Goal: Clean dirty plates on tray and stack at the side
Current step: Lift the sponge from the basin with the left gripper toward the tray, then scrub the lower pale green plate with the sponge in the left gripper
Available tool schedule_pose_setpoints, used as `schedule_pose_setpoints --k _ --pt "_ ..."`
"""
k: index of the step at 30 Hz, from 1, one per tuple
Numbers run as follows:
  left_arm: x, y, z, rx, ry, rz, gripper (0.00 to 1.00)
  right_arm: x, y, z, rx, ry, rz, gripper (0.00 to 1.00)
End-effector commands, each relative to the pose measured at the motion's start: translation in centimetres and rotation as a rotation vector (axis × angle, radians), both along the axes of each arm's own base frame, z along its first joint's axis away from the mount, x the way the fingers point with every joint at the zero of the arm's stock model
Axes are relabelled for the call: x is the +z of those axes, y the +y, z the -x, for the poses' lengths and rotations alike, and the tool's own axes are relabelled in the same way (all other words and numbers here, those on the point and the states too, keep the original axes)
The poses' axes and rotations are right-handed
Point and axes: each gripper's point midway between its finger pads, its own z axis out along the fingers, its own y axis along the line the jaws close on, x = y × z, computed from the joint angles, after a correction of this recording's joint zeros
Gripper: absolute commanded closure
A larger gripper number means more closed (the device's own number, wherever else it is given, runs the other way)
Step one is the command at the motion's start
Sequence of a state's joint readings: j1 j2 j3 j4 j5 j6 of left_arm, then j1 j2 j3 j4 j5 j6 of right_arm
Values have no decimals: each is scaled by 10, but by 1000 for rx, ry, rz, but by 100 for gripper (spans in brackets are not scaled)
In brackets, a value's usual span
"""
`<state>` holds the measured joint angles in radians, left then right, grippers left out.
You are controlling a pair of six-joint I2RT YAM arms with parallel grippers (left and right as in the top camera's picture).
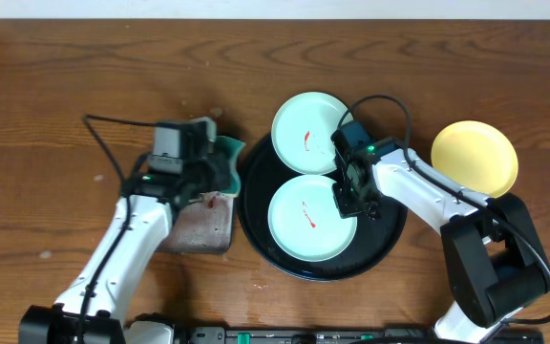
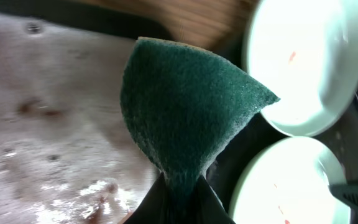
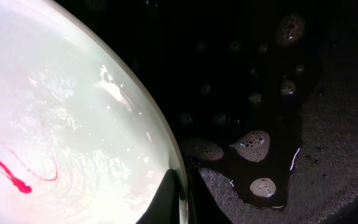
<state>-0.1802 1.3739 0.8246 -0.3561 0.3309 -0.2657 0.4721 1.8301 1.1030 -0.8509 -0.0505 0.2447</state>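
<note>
The left gripper (image 1: 214,164) hangs just left of the black tray (image 1: 390,229), its jaws clamped on a green sponge (image 2: 185,106). The sponge is pinched narrow at the jaws and fans wider away from them, its long axis running out from the jaws, its wide end at the black tray's left rim. Under that gripper, against the black tray's left side, a small grey tray (image 1: 203,229) lies wet with a reddish speck on it.

On the black tray two pale plates lie face up. The far plate (image 1: 308,119) rests across the tray's far rim, partly past it, with a short red smear near its middle. The near plate (image 1: 304,225) lies flat inside the tray, its red smear a thin diagonal streak. Being round, neither has a long axis.

The right gripper (image 1: 349,199) sits at the near plate's right edge, jaws closed on its rim. Beside it, foam (image 3: 253,143) dots the tray's floor.

Right of the black tray, apart from it, the yellow plate (image 1: 475,158) lies face up on the tabletop (image 1: 65,76).
</note>
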Motion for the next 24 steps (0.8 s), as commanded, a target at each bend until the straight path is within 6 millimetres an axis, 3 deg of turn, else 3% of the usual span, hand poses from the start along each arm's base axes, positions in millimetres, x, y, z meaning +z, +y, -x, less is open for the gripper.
schedule_pose_setpoints --k 1,14,18,24 --pt "4 -24 4 -64 -16 -21 93 -7 -12 6 -8 21 58 99" --pt "-32 -141 42 -242 88 90 93 -7 -12 6 -8 21 58 99" --pt "-43 -160 53 -227 139 117 93 -7 -12 6 -8 22 58 99" --pt "-56 -170 58 -136 211 149 93 -7 -12 6 -8 21 58 99"
